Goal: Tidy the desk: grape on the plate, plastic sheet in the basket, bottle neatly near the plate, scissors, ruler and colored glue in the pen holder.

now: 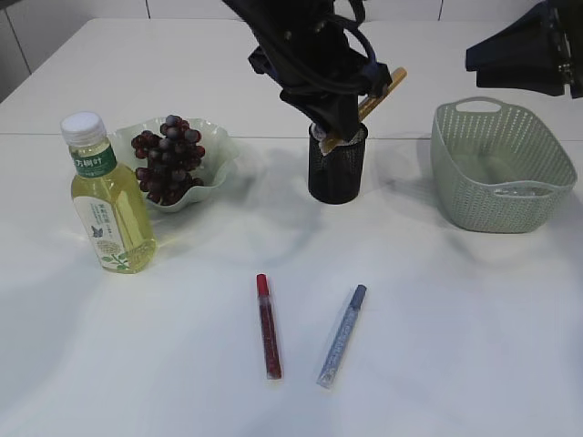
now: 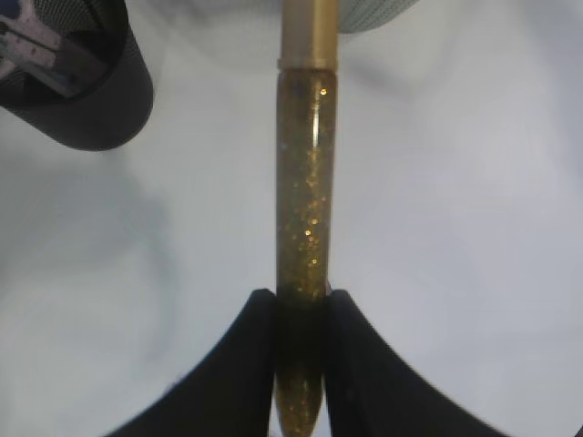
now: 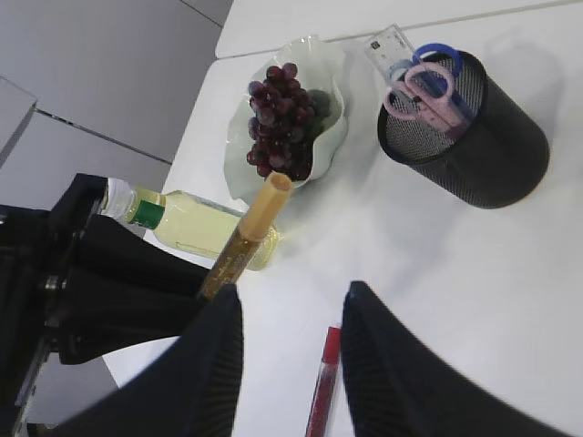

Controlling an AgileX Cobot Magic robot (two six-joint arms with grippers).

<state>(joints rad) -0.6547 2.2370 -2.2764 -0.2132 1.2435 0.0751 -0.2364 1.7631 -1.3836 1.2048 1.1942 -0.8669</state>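
Item: gold glitter glue pen (image 2: 307,209), clamped near its tail by the left gripper (image 2: 301,314). Long axis tilted, above the black mesh pen holder (image 1: 337,166). Right gripper (image 3: 290,364) half-open, empty, farther off.

Scissors (image 3: 426,80) and ruler (image 3: 393,45) fill the pen holder's (image 1: 337,173) 10 o'clock side; its mouth is free toward 4 o'clock. 2 glue pens (image 1: 268,326) (image 1: 342,335) obstruct the front table (image 1: 474,346).

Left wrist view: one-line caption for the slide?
Left gripper shut on the gold glitter glue pen, held above the white table, with the black mesh pen holder at upper left.
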